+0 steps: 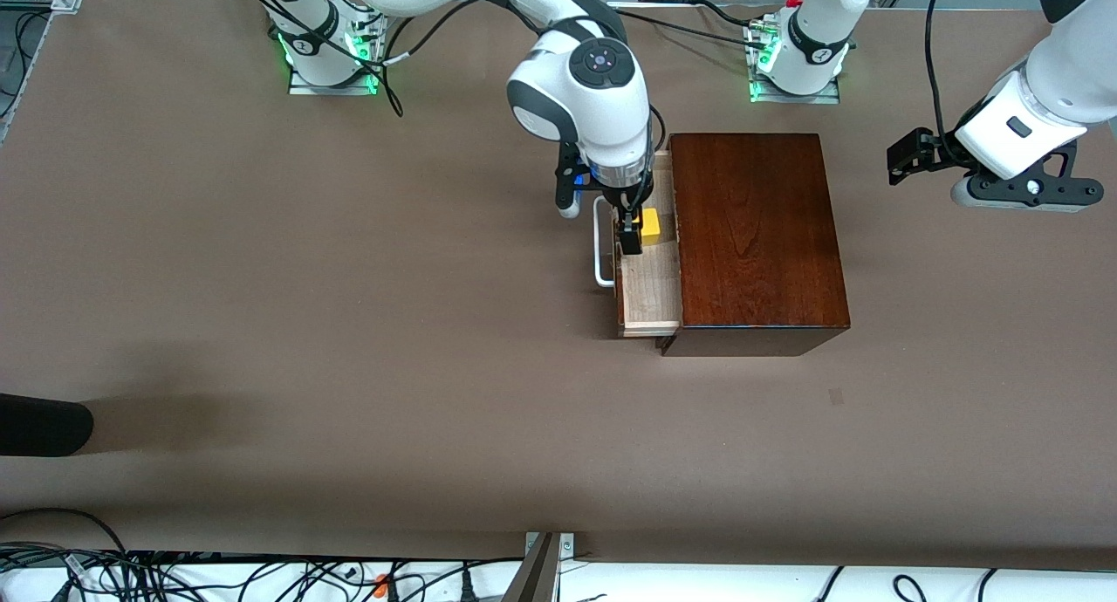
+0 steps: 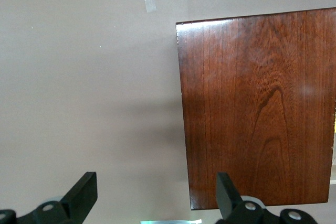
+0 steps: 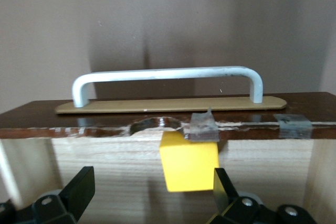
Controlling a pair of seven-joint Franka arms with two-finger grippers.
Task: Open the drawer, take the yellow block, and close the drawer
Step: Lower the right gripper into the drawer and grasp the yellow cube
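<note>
Front view: the drawer (image 1: pixel 650 279) stands pulled out of the box (image 1: pixel 757 236), the block (image 1: pixel 649 224) inside it, the right gripper (image 1: pixel 630 236) down at the block.

Left wrist view: the left gripper (image 2: pixel 157 198) waits wide over the table (image 2: pixel 79 77) by the box.

Right wrist view: fingers (image 3: pixel 79 187) spread wide, one beside the block (image 3: pixel 188 161) under the handle (image 3: pixel 168 80). Likely light, stiff; pinch its flat sides.

High front camera faces robots; wrist cameras share the wooden box (image 1: pixel 757 236)
</note>
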